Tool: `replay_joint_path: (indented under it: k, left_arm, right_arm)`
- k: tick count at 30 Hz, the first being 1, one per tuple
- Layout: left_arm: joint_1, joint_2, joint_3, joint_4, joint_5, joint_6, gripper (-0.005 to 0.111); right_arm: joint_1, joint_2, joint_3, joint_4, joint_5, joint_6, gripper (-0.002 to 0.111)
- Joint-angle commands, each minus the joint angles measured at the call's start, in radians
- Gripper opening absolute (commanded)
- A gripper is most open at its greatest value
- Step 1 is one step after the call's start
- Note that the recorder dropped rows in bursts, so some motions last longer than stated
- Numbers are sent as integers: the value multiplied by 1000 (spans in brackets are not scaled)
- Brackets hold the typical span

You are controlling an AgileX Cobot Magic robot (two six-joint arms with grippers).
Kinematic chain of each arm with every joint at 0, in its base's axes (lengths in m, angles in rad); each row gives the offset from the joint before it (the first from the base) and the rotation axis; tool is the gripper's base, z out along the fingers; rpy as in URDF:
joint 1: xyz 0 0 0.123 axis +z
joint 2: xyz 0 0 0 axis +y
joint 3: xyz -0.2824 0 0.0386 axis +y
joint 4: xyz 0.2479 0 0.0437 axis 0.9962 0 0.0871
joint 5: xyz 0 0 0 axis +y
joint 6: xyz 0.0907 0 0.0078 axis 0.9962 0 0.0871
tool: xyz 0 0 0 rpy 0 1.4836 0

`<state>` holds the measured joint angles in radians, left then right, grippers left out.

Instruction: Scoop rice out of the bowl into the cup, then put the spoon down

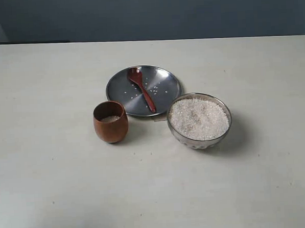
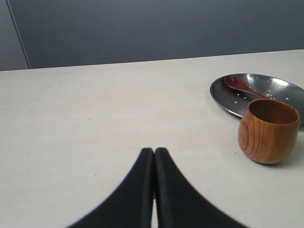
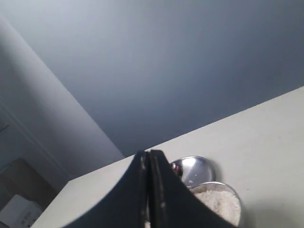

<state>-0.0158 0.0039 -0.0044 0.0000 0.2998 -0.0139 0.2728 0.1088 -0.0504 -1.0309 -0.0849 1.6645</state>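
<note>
The clear glass bowl (image 1: 199, 120) stands at centre right, heaped with white rice (image 1: 199, 117). Left of it is the reddish-brown wooden cup (image 1: 110, 121) with a little rice at its bottom. The dark wooden spoon (image 1: 141, 88) lies on the steel plate (image 1: 163, 77) behind them, head away from the camera. Neither arm shows in the exterior view. My left gripper (image 2: 154, 151) is shut and empty, low over bare table, apart from the cup (image 2: 268, 131). Raised and tilted, my right gripper (image 3: 149, 154) is shut and empty, with the bowl (image 3: 219, 202) beyond it.
Scattered rice grains lie on the steel plate (image 2: 280, 88), which also shows in the right wrist view as the plate (image 3: 197, 168). The pale table (image 1: 53, 175) stretches wide on all sides, ending at a dark blue-grey wall (image 1: 147, 14) behind.
</note>
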Motion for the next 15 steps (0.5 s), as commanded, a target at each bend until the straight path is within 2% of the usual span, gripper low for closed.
replay_joint_path:
  k: [1,2,3,4,6,8,10,15]
  left_arm:
    - [-7,-4,4,0,-8,-5,0]
    - [-7,-4,4,0,-8,-5,0]
    - [-7,-4,4,0,-8,-5,0]
    - [-7,-4,4,0,-8,-5,0]
    - [-7,-4,4,0,-8,-5,0]
    - [-7,-4,4,0,-8,-5,0]
    - [-7,-4,4,0,-8,-5,0]
    - [-7,-4,4,0,-11,-5,0]
  right_arm:
    - [-4,-3,-8,167,-41,-173,0]
    - [-4,-3,-8,236,-47,-292,0]
    - [-4,-3,-8,448,-65,-587,0]
    - [-4,-3,-8,526,-73,-702,0]
    - [-4,-3,-8,789,-65,-1100,0]
    - [-4,-3,-8,877,2,-1321,0]
    - [-4,-3,-5,883,91,-1433,0]
    - [-4,-3,-5,878,228,-1494,0]
